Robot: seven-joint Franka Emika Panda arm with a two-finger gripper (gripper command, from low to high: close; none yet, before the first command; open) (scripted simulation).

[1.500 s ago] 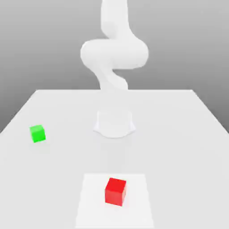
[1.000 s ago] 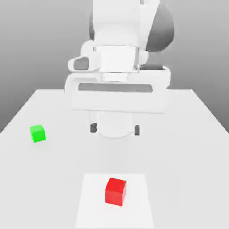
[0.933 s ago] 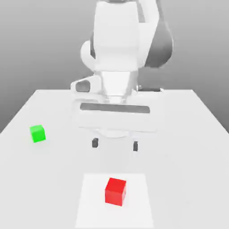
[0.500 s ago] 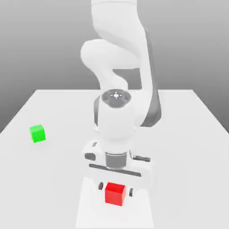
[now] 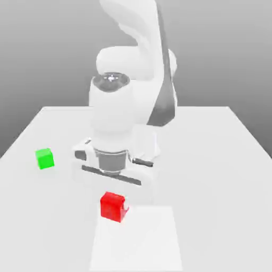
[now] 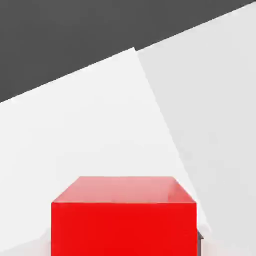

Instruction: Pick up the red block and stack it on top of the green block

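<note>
Red block [image 5: 112, 206] is off the pale square [image 5: 154, 239] now — half a second ago it sat there, and the gripper [image 5: 113, 204] has since clamped it, lifted it and swung toward the green block [image 5: 44, 158], well apart at the exterior view's left — the carry is under way.

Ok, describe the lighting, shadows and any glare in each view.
Exterior view: soft, even light, a faint shadow on the table beneath the arm, and the red block evenly lit. Hand view: a pale sheen on the red block's side face, with a dark backdrop beyond the table.
</note>
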